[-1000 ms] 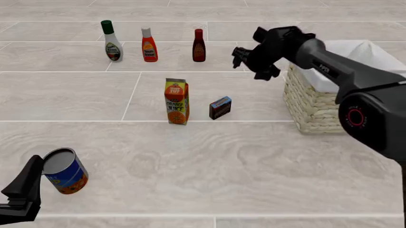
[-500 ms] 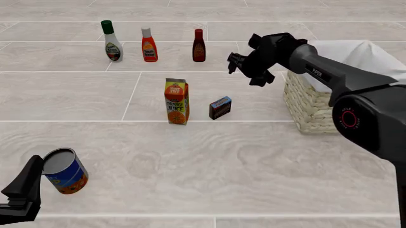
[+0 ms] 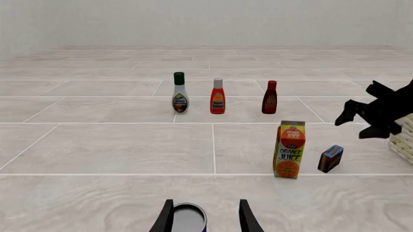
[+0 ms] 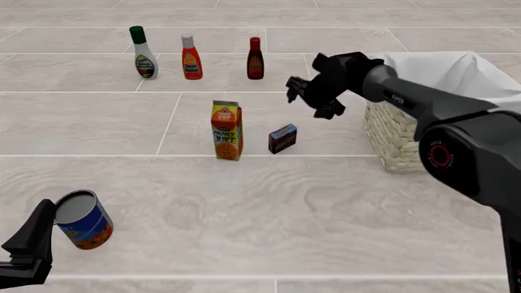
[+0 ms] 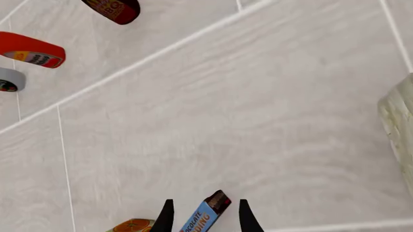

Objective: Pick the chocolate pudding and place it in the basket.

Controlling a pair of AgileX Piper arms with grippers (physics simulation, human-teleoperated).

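Nearest, the left gripper [image 4: 33, 241] has its jaws spread wide beside a blue tin can [image 4: 84, 220] on the pale tiled counter [image 4: 260, 207]. Mid-counter, the small dark brown chocolate pudding box [image 4: 282, 138] stands just right of the tall orange juice carton [image 4: 227, 130]. The right gripper [image 4: 308, 97] hangs above, jaws parted and empty. The cream wicker basket [image 4: 395, 131] sits right. 3 bottles [image 4: 191, 57] line the back.

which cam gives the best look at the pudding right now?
Front view: the pudding stands whole and unblocked beside the juice carton. Left wrist view also shows it whole, but side-on. Right wrist view catches only its top end, between the right tool's fingers, cut off by the frame edge.
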